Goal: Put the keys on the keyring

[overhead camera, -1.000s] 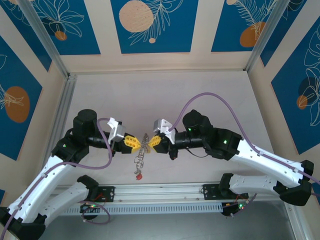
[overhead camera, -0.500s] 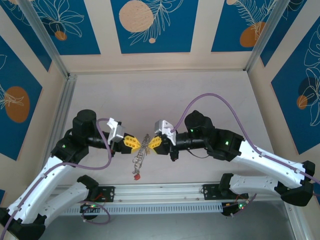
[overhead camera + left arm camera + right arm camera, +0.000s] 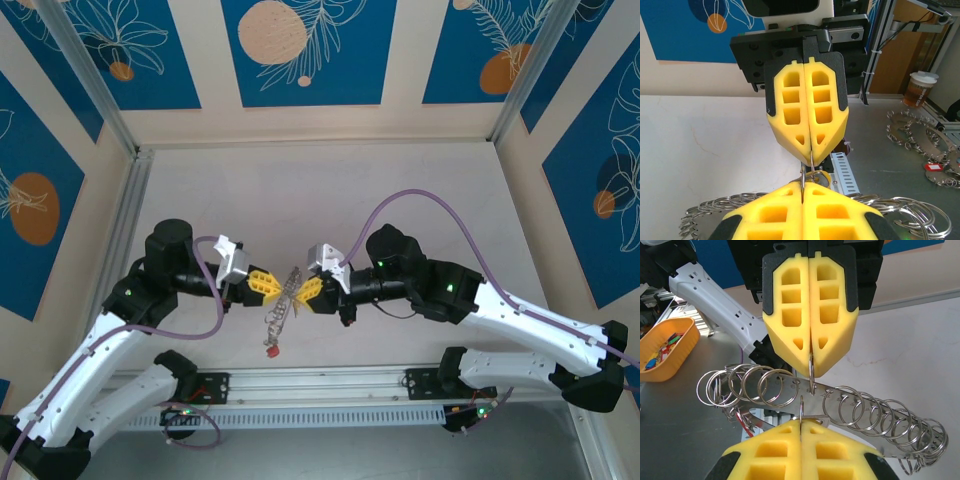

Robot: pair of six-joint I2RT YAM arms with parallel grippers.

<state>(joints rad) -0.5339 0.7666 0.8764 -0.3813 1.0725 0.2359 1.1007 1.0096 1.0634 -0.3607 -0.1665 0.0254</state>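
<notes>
The keyring (image 3: pixel 811 386) shows as a thin grey wire coming out of the tip of the left tool (image 3: pixel 811 373), whose yellow fingers are pressed together on it. Facing the left tool, the right tool (image 3: pixel 801 426) is also closed, and it pinches a second short piece of thin wire a little to the side of the first. I take both pieces for parts of the same hoop, but I cannot be sure of this.

The keys (image 3: pixel 865 412) hang under the left tool as one long silvery row of small loops. In the top view, a red tag (image 3: pixel 270 350) is at the far low end of the bunch, nearer to the arm bases than the left tool is. The bunch seems to hang free over the bench (image 3: pixel 300 190).

Compared with one second ago, the right tool has moved slightly toward the arm bases, and the gap between the two tips is now very small. The hanging bunch has also swung a little to the left tool's side. Neither tool has let go.

In my judgement this is fine alignment work. The two tools bring the wire ends together so that a key loop can pass onto the hoop, and the threading itself does not look finished yet.
</notes>
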